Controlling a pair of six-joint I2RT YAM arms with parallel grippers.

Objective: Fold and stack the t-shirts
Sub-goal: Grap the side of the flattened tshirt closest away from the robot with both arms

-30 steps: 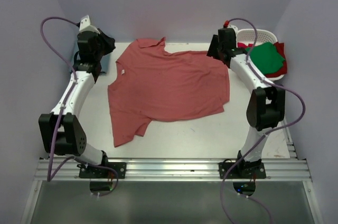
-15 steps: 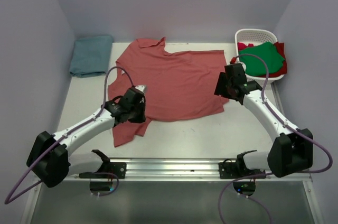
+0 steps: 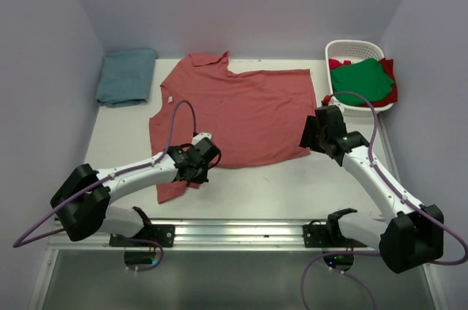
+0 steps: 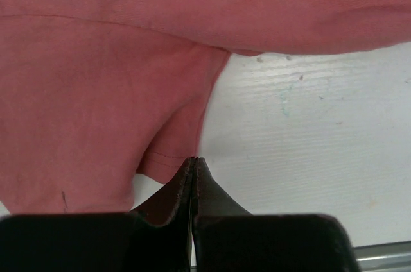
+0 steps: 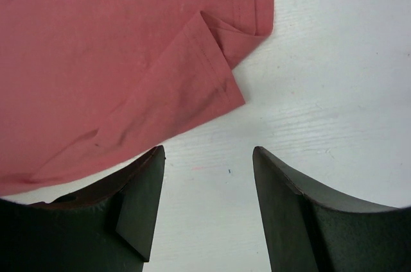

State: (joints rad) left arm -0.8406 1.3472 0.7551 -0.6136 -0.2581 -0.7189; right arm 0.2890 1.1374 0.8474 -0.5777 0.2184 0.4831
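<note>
Brick-red t-shirt (image 3: 234, 116): spread flat across the middle of the bench (image 3: 292, 178), with the collar turned toward the left and one short sleeve stretched toward the near-left corner.
Near-right corner of that shirt: a small flap of the hem is folded over onto the body.
Left hand (image 4: 194, 163): set low at the near side of the shirt. The fingers are pressed together, and their tips are placed right at the hem of the sleeve. Whether cloth is caught between them cannot be told.
Right hand (image 5: 207, 151): held above the shirt's near-right corner with its fingers spread wide and nothing gripped. The folded flap and bare bench are seen in the gap.
Teal-blue t-shirt (image 3: 126, 76): folded and laid in the far-left corner, well apart from the spread shirt.
Basket (image 3: 355, 49): white and slotted, placed in the far-right corner.
Green t-shirt (image 3: 362, 80): lying inside the basket.
Brighter red t-shirt (image 3: 393, 92): tucked beneath the green one and largely hidden by it.
</note>
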